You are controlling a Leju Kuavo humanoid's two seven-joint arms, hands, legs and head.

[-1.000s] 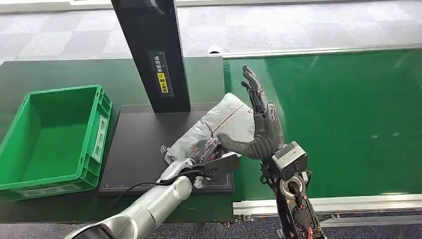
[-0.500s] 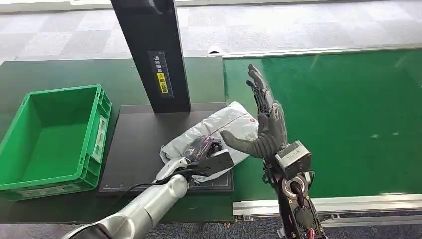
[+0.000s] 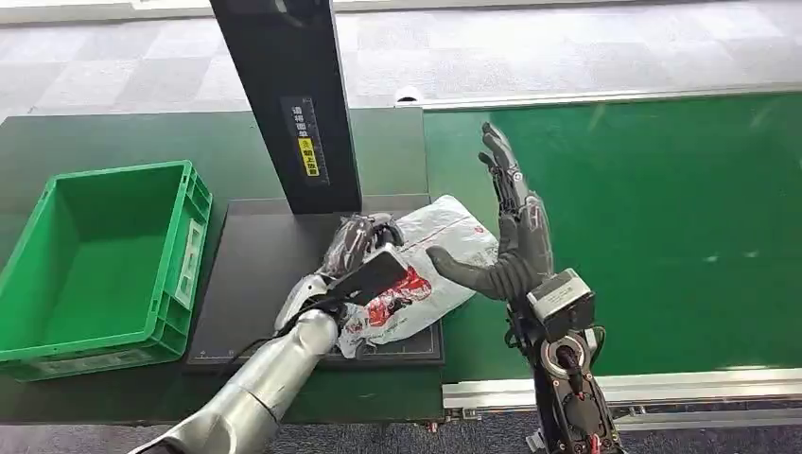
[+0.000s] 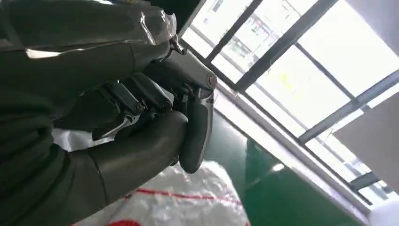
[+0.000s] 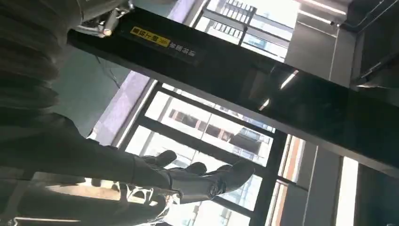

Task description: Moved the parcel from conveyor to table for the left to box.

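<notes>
A black post (image 3: 288,95) rises at upper centre of the frame, standing on a dark mat (image 3: 255,274) just behind the parcel (image 3: 416,274). A green crate (image 3: 95,265) sits at the left, well apart. The white parcel lies at centre on the mat's right edge, beside the green conveyor (image 3: 643,218). The left hand (image 3: 364,255) has its fingers clamped on the parcel's left end. The right hand (image 3: 511,227) stands upright, fingers apart, just right of the parcel.
</notes>
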